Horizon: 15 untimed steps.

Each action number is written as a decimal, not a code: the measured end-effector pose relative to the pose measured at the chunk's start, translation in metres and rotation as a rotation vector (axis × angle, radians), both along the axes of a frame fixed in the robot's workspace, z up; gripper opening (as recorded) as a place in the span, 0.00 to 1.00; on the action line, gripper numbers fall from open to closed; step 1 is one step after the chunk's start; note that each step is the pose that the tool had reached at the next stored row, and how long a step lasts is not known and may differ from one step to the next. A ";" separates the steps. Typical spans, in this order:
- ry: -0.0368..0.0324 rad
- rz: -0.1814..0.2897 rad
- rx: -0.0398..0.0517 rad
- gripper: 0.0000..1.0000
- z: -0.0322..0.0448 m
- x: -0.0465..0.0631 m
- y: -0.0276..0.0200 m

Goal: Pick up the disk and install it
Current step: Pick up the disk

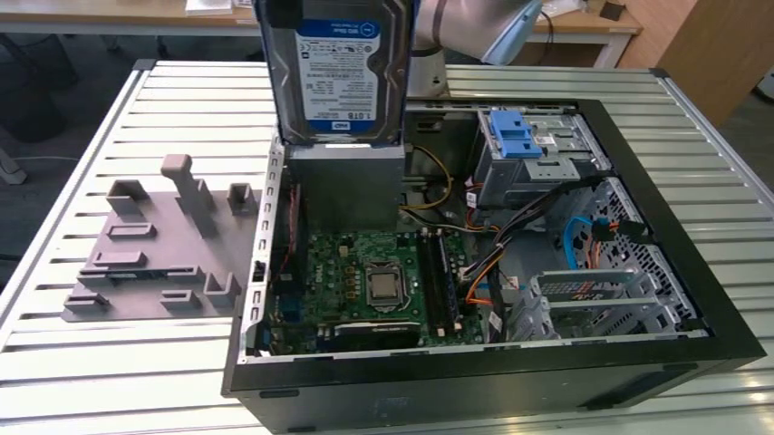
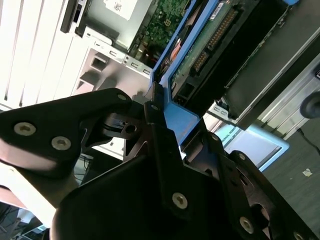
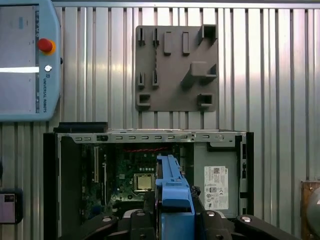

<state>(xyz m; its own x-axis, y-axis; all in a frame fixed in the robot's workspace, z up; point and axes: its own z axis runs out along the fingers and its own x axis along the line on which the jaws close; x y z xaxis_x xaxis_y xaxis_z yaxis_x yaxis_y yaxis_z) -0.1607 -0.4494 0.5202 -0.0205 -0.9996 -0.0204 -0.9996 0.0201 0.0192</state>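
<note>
1. Holds the disk upright above the open computer case, clamped by its blue rail in the gripper.
2. Risks slip or tilt: narrow edge grip.
3. Could snag cables or miss the drive cage if skewed.

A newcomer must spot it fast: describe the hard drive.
Find the open black computer case. Above its far side, upright in the black claw, hangs the flat silver metal hard drive; its white-and-blue label separates it from the grey metal box beneath.
</note>
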 end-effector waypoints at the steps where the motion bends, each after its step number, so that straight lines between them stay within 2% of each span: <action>1: -0.0001 0.000 0.0001 0.37 -0.0010 0.002 0.0000; 6: -0.0001 0.000 0.0000 0.37 -0.0051 0.013 -0.0001; 15: -0.0002 0.000 0.0000 0.37 -0.0101 0.039 -0.0002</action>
